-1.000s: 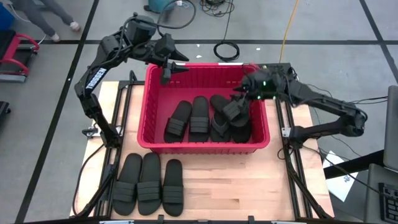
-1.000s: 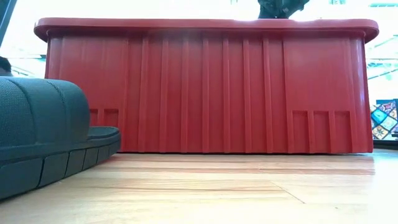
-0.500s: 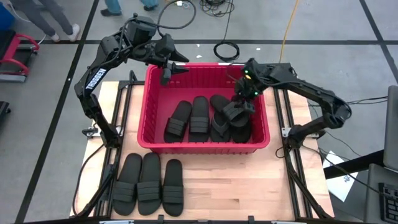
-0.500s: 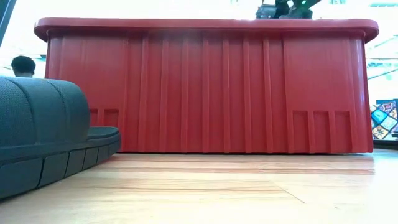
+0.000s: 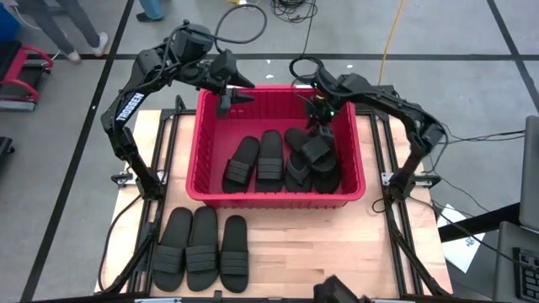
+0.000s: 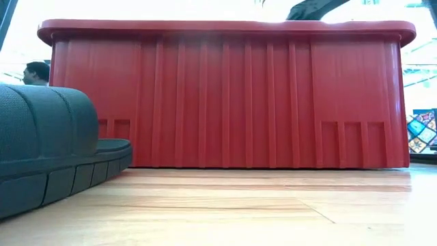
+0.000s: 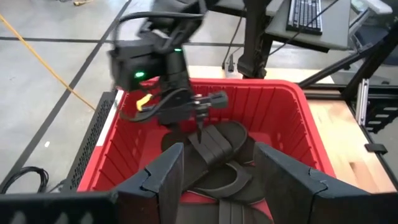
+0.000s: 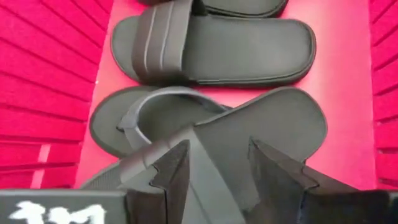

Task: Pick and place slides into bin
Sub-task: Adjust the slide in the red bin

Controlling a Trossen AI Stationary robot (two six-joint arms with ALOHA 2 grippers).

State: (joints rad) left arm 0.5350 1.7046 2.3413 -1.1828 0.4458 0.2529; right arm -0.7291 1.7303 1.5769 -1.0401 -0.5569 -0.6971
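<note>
The red bin (image 5: 278, 199) stands at the far middle of the table and holds several black slides. The top slide (image 5: 318, 153) leans on the others at the bin's right. My right gripper (image 5: 318, 124) hangs open just over that slide (image 8: 273, 124), pointing steeply down. My left gripper (image 5: 240, 94) waits open and empty above the bin's far left corner. Three more slides (image 5: 202, 248) lie side by side, soles down, on the near left of the table. One of them (image 6: 48, 150) fills the left of the low view. My right gripper has its fingers (image 8: 171, 171) apart, right over the top slide's strap (image 8: 155, 155). They come from above and from the far side. Whether they touch the slide I cannot tell. The slide rests tilted on the pile in the bin.
Bare wood (image 5: 320, 244) lies right of the three slides, in front of the bin. A coiled cable (image 5: 305, 67) lies on the floor beyond the bin. A dark object (image 5: 337, 293) shows at the table's near edge. The bin's wall (image 6: 225, 96) fills the low view.
My right arm has swung from the bin's right side round toward its far side. Its gripper has turned, tipped more steeply down and sunk over the top slide, which has stayed on the pile.
</note>
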